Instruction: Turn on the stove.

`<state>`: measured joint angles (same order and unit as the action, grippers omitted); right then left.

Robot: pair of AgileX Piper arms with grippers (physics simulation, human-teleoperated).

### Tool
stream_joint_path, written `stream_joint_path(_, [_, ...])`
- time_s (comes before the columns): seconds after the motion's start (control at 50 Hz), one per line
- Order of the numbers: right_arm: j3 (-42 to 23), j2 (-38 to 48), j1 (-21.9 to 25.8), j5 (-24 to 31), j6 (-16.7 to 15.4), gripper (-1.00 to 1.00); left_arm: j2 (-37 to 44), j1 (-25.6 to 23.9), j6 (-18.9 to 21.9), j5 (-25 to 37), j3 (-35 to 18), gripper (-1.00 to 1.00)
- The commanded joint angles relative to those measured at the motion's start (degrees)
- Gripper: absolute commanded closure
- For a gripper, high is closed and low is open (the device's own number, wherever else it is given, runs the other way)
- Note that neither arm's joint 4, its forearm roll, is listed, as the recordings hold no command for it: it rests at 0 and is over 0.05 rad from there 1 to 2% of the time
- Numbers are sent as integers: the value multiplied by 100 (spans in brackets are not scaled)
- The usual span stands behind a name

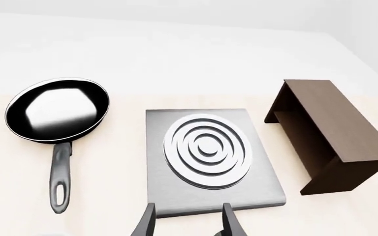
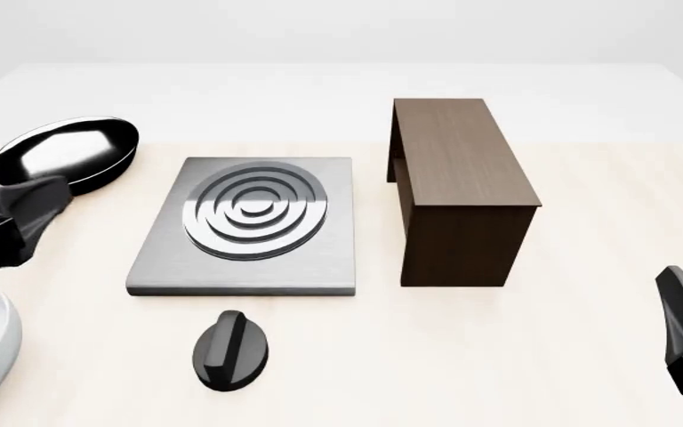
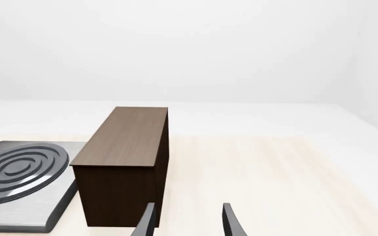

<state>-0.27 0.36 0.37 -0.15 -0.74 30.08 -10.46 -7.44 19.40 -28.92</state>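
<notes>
Both grippers [image 1: 187, 223] [image 3: 187, 221] gape wide, well apart from the knob [image 2: 230, 350] by the stove's [image 2: 246, 267] near edge.

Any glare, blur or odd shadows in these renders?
Left wrist view: big white glare patch inside the frying pan; all sharp. Front view: shiny highlights on the stove rings, soft shadow under the knob; no blur. Right wrist view: cabinet front face dark, backdrop flat white.

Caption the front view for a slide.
Both arms held back at the table edges; stove with knob untouched, pan left, cabinet right.
</notes>
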Motion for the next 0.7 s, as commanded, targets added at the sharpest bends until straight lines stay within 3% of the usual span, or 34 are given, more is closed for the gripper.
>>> stream_joint_path(0.02, [0, 0, 1, 0, 0, -100, 563, -82, -125, 103, -123, -100])
stream_joint_path(0.04, [0, 0, 0, 0, 0, -100, 725, -230, -336, 71, -77, -100])
stream_joint_path(0.14, [0, -1, 2, 0, -2, -100, 773, -193, -173, 64, -58, -100])
stream_joint_path(0.46, [0, -1, 3, -1, -2, -100, 1352, -384, -452, -567, 511, -100])
stream_joint_path(0.7, [0, -1, 3, -1, 0, -100, 1353, -384, -452, -569, 512, -100])
